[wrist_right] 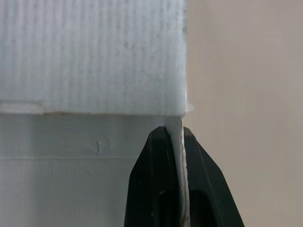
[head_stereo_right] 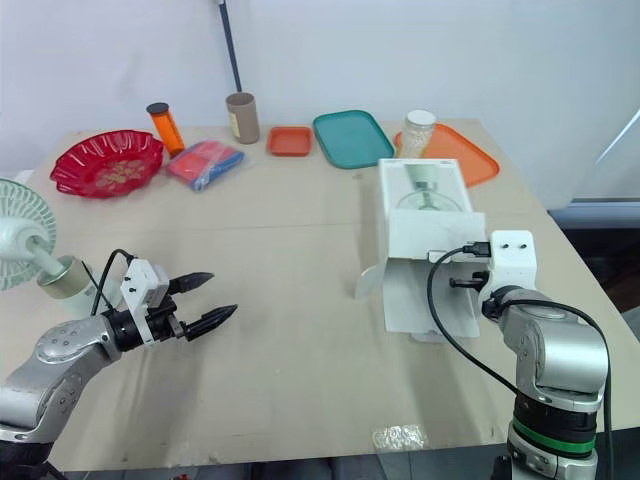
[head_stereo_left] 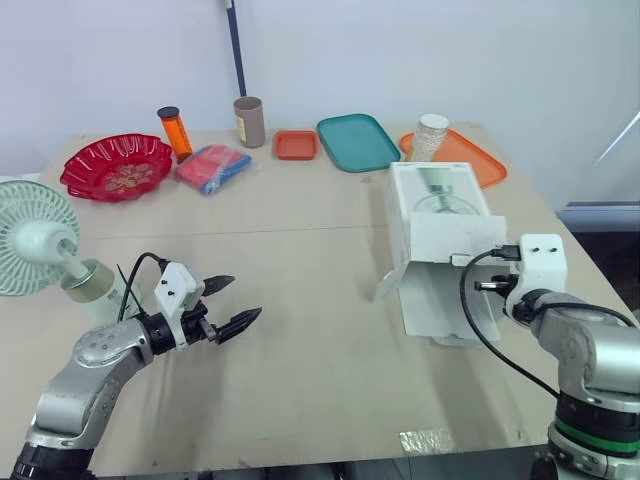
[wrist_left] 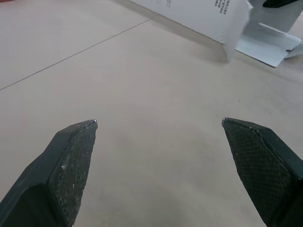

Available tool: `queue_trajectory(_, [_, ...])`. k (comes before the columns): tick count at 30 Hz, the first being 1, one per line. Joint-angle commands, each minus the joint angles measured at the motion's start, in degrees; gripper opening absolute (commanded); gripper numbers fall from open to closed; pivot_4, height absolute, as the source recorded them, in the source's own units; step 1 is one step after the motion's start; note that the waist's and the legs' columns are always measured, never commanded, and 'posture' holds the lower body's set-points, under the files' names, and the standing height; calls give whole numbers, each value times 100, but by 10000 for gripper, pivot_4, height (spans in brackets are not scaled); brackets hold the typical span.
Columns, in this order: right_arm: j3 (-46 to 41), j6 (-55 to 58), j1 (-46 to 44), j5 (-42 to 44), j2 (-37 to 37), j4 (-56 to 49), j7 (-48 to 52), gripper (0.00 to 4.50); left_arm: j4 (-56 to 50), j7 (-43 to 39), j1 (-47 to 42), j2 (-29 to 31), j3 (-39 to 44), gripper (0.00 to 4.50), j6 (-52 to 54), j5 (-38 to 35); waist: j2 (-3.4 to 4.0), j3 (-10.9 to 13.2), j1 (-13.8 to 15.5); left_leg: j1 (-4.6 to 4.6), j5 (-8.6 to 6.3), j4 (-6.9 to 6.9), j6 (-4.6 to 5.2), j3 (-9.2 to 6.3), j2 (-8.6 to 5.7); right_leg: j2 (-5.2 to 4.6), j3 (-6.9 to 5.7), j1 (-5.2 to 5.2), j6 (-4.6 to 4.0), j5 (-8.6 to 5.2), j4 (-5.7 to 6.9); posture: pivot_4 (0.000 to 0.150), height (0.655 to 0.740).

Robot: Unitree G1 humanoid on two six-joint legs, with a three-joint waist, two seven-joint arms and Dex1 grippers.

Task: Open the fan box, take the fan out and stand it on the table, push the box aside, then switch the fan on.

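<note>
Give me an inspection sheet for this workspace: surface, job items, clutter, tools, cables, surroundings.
Surface: tan table, clear scrap near its front edge.
Job items: fan stands at the robot's left; white box, flaps open, at the right.
Clutter: far side holds red bowl, orange bottle, packet, cardboard tube, red tray, teal tray, orange tray, jar.
Tools: left tool open over bare table; right tool shut on a box flap.
Cables: left cable and right cable loop at the wrists.
Surroundings: white wall, dark pole.

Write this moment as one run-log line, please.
fan: upright on table | box: open | right gripper: shut on flap | left gripper: open, empty
</note>
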Motion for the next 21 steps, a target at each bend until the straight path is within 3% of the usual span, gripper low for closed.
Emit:
queue_trajectory(1, [-365,132,200,-125,14,-504,-112,592,217,-212,-303,-106,-43,45000,-188,-39,6,-4,4,-1,0,0,0,-2,-1,0,0,0,0,-1,0,1500,7400])
queue_trajectory(3, [-385,149,228,-104,32,-563,-78,592,281,-248,-401,-163,-47,45000,-148,-88,8,-5,1,-2,-1,0,1,2,-3,-4,4,0,1,-2,-1,1500,7400])
queue_trajectory(6, [-288,218,97,57,-57,-639,132,8180,374,-321,-450,-156,-155,45000,-248,101,8,-5,-6,3,-2,0,4,13,-2,-1,15,0,3,-1,-1,1500,7400])
queue_trajectory(13, [-220,172,161,368,-1500,-793,1032,42437,378,-397,-351,-117,-128,45000,-294,164,18,-3,2,1,-7,2,13,13,-5,-3,18,3,10,-6,-2,1500,7400])
queue_trajectory(17, [-55,47,494,673,-2366,-1098,1745,44283,378,-415,-360,-81,-69,45000,-267,147,17,-5,7,3,-12,3,22,16,-7,-5,20,5,15,-10,-3,1500,7400])
queue_trajectory(21, [-21,-316,1145,1169,-2780,-1703,2633,44283,457,-419,-413,-72,-73,45000,-304,195,10,-7,11,5,-14,3,25,12,-3,0,19,9,14,-11,-4,1500,7400])
